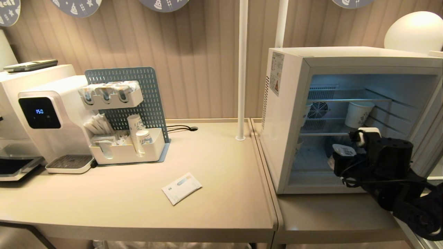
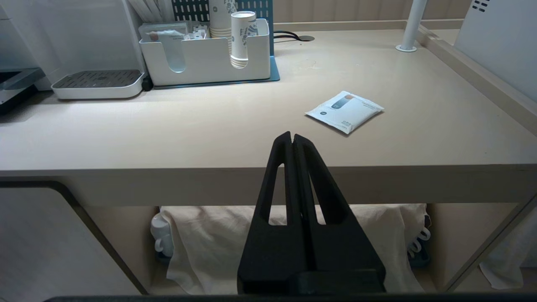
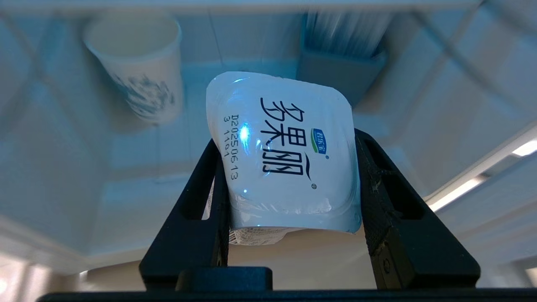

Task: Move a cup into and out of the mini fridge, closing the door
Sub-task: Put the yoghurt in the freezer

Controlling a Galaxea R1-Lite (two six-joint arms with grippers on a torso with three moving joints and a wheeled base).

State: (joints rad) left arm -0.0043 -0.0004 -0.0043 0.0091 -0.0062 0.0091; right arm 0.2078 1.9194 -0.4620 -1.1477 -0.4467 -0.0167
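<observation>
The head and right wrist views show the right end effector (image 3: pixel 289 176) clamping the cup (image 3: pixel 285 155); arm reaches into the fridge (image 1: pixel 287 103). Left end effector (image 2: pixel 292 140) is closed, empty.

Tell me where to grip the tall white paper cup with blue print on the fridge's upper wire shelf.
Grip the tall white paper cup with blue print across its tapered side wall, probably mid-height, coming level through the open front of the white mini fridge. It stands upright with shelf and ceiling close above, so a top approach looks blocked.

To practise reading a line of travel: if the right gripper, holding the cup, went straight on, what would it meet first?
Probably the fridge's back wall. The right gripper, shut on the cup, points inside; the paper cup sits off to one side. Depth unclear.
</observation>
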